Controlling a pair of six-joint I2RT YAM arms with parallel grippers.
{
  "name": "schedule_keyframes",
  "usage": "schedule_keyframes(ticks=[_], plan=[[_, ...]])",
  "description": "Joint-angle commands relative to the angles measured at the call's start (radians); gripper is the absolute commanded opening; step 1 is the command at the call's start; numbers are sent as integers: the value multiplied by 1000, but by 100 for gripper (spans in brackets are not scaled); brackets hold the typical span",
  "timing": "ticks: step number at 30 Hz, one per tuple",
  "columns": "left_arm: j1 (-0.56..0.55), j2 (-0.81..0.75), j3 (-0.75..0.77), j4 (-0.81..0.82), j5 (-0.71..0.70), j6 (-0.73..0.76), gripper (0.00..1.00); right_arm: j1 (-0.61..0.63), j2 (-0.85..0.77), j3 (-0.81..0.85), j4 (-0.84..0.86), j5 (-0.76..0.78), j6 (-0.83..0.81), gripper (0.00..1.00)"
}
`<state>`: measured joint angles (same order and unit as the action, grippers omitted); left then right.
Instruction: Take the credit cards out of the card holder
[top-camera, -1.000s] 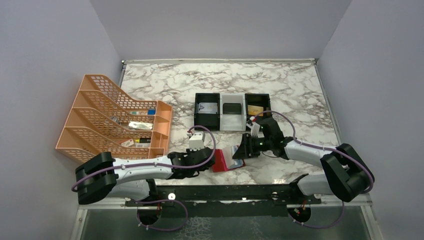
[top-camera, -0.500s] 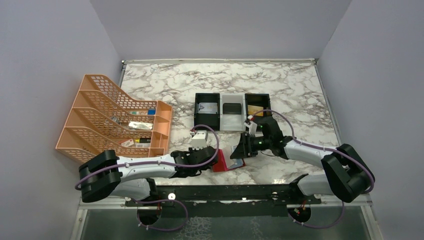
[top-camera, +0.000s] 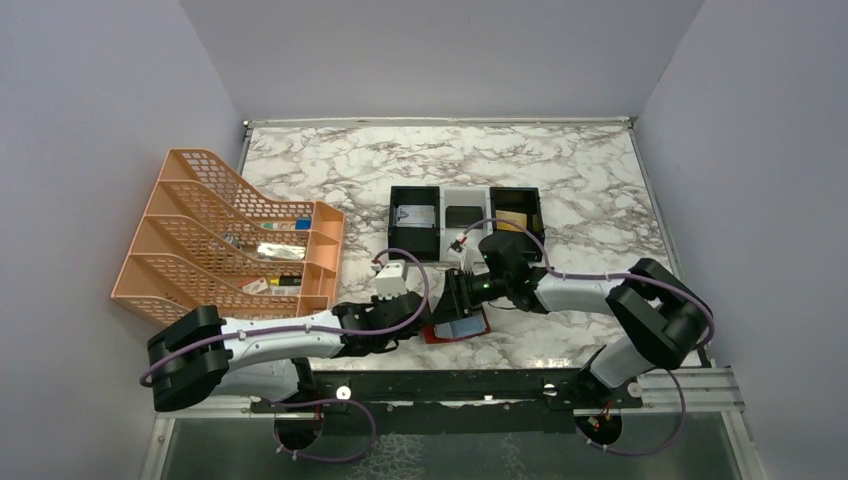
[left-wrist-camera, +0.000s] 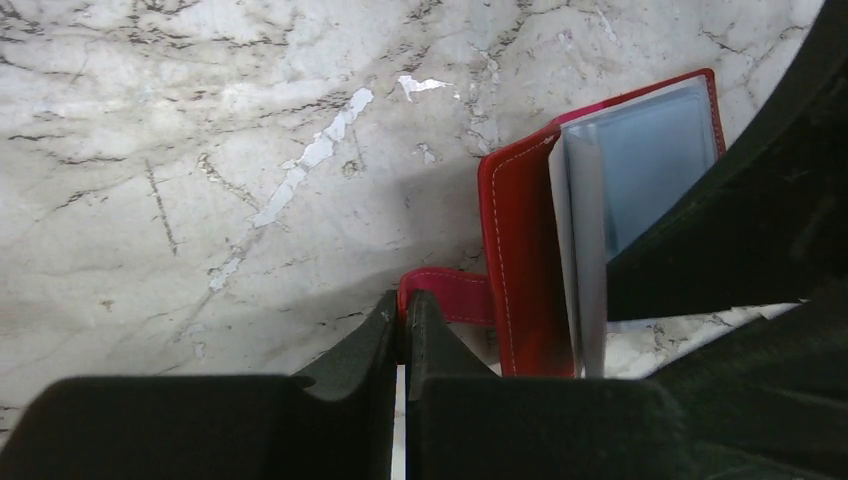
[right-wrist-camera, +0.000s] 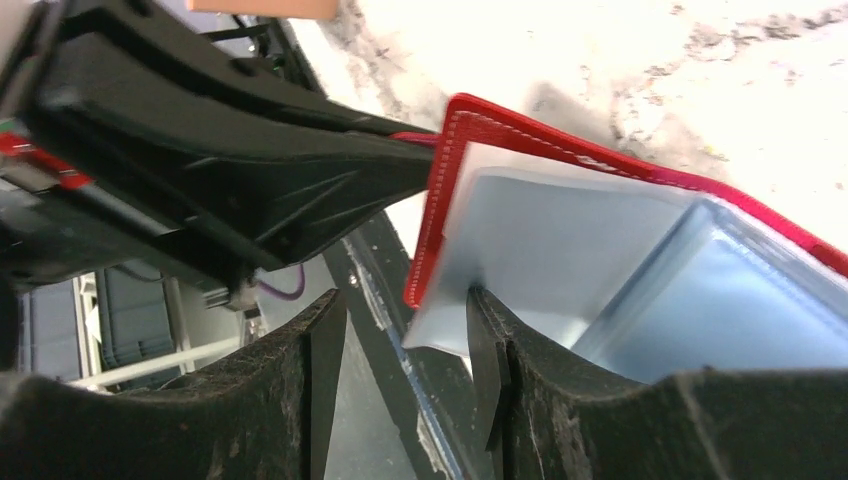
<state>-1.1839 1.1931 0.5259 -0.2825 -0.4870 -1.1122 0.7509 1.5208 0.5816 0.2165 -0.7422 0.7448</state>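
Observation:
The card holder (top-camera: 462, 327) lies open near the table's front edge, red with pale blue inner panels (left-wrist-camera: 640, 160). My left gripper (left-wrist-camera: 405, 303) is shut on its red strap (left-wrist-camera: 450, 297), coming from the left (top-camera: 422, 318). My right gripper (right-wrist-camera: 405, 320) hangs over the holder (right-wrist-camera: 560, 230) with its jaws apart; one finger (right-wrist-camera: 490, 330) presses on a blue panel whose corner sits between the fingers. In the top view the right gripper (top-camera: 455, 297) covers part of the holder. Credit cards lie in the tray: silvery (top-camera: 418, 215), black (top-camera: 462, 217), gold (top-camera: 510, 220).
The black-and-white three-compartment tray (top-camera: 440, 240) stands just behind the grippers. An orange mesh file rack (top-camera: 230, 240) with small items fills the left side. The table's front edge and the black mounting rail (top-camera: 450, 385) run right below the holder.
My right arm swung left and now sits over the open holder, its finger against the inner panel. The left gripper kept its hold on the strap and shifted slightly.

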Motion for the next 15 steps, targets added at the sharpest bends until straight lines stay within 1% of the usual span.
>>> schedule_keyframes(ticks=[1, 6, 8, 10, 12, 15], plan=[[13, -65, -36, 12, 8, -31, 11, 7, 74, -17, 122, 73, 80, 49], [13, -112, -53, 24, 13, -34, 38, 7, 107, -68, 181, 142, 149, 51], [14, -130, -59, 40, 16, -32, 52, 7, 104, -79, 182, 169, 160, 51], [14, -147, -66, 53, 14, -31, 63, 7, 89, -93, 177, 201, 170, 51], [14, -159, -76, 74, 13, -22, 71, 7, 68, -106, 166, 234, 178, 51], [15, -158, -89, 119, 20, -11, 75, 7, 32, -123, 142, 279, 180, 41]])
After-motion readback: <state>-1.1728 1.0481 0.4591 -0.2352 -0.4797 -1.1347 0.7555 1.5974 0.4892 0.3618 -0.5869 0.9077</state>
